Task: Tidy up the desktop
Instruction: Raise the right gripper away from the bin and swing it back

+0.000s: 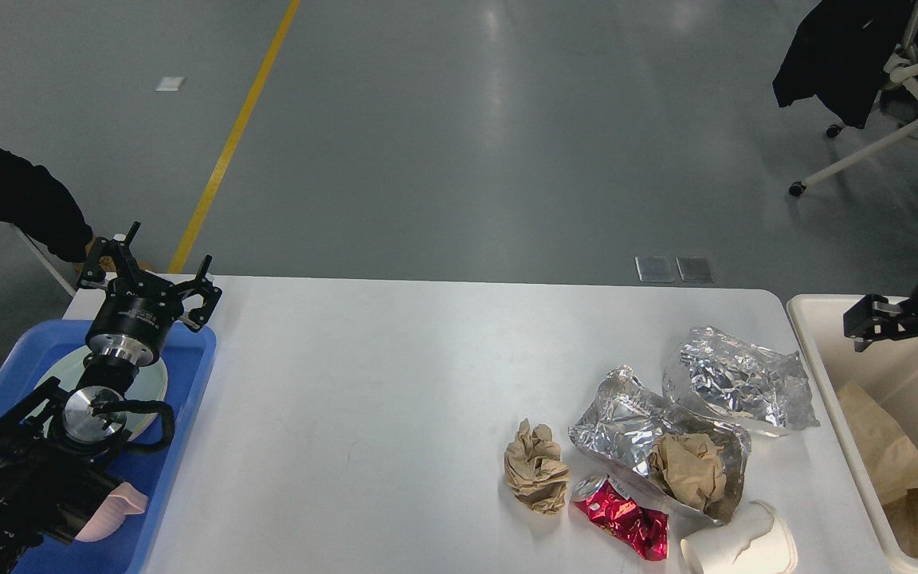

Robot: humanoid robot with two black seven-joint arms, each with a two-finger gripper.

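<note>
The white desktop (pixel 387 383) carries litter at its right end: a crumpled brown paper ball (pixel 536 466), two silver foil bags (pixel 738 379) (pixel 626 422), the nearer one holding a brown paper wad (pixel 686 470), a red wrapper (pixel 622 522) and a white paper cup (pixel 738 546) on its side. My left gripper (pixel 148 275) is open and empty above the far end of the blue tray (pixel 188 375). My right gripper (pixel 865 319) hangs over the far left corner of the cream bin (pixel 825 375); its fingers are too dark to tell apart.
The blue tray holds a pale plate (pixel 152 383) and a pink item (pixel 112 510). Brown paper (pixel 897 478) lies in the cream bin. A person's dark sleeve (pixel 13 199) is at far left. An office chair (pixel 897 96) stands at back right.
</note>
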